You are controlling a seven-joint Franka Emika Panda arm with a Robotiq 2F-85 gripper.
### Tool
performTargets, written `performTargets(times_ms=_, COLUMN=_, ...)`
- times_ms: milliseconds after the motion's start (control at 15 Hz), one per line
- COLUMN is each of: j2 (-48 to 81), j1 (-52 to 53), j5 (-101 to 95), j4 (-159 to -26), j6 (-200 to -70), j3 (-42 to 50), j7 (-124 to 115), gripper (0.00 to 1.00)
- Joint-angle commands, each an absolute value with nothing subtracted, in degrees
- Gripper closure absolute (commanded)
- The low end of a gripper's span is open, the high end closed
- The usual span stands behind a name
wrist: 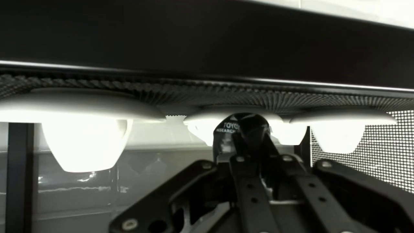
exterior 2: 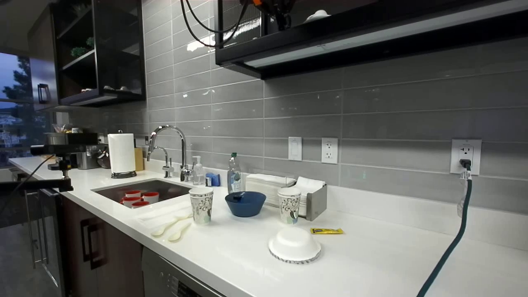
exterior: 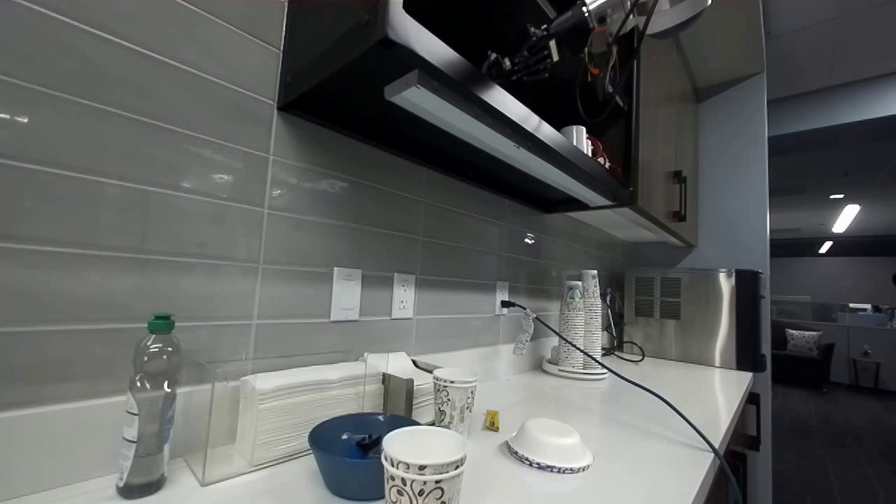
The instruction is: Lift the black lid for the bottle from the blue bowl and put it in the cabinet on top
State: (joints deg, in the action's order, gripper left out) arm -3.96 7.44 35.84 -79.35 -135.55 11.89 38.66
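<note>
My gripper is up at the opening of the black overhead cabinet. In the wrist view, which stands upside down, the gripper is shut on a rounded black lid with white lettering. The lid is behind the cabinet's front lip, among white cups on saucers. I cannot tell whether it touches the shelf. In an exterior view the gripper is dark and partly cut off. The blue bowl stands on the counter with a small black piece in it; the bowl also shows from another side.
White cups on saucers stand close on both sides of the gripper on the shelf. A white cup stands farther along it. Below are patterned paper cups, a white bowl, a napkin holder and a soap bottle.
</note>
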Motion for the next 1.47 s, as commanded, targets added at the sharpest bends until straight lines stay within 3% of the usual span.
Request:
performTargets(times_ms=0, j2=-1.3, j1=7.37, j5=35.71, j4=-75.12, j6=-132.97, j3=11.81, j7=39.28, gripper=0.6)
performTargets(times_ms=600, j2=-7.16, j1=7.48, j5=32.74, j4=-78.33, j6=-128.1, j3=11.72, j7=38.72, gripper=0.01)
performTargets(times_ms=933, j2=-20.03, j1=7.61, j5=34.85, j4=-88.88, j6=-120.24, j3=12.07, j7=40.26, gripper=0.0)
performTargets(times_ms=1400, j2=-39.53, j1=3.89, j5=29.28, j4=-109.1, j6=-126.49, j3=8.64, j7=35.24, gripper=0.0)
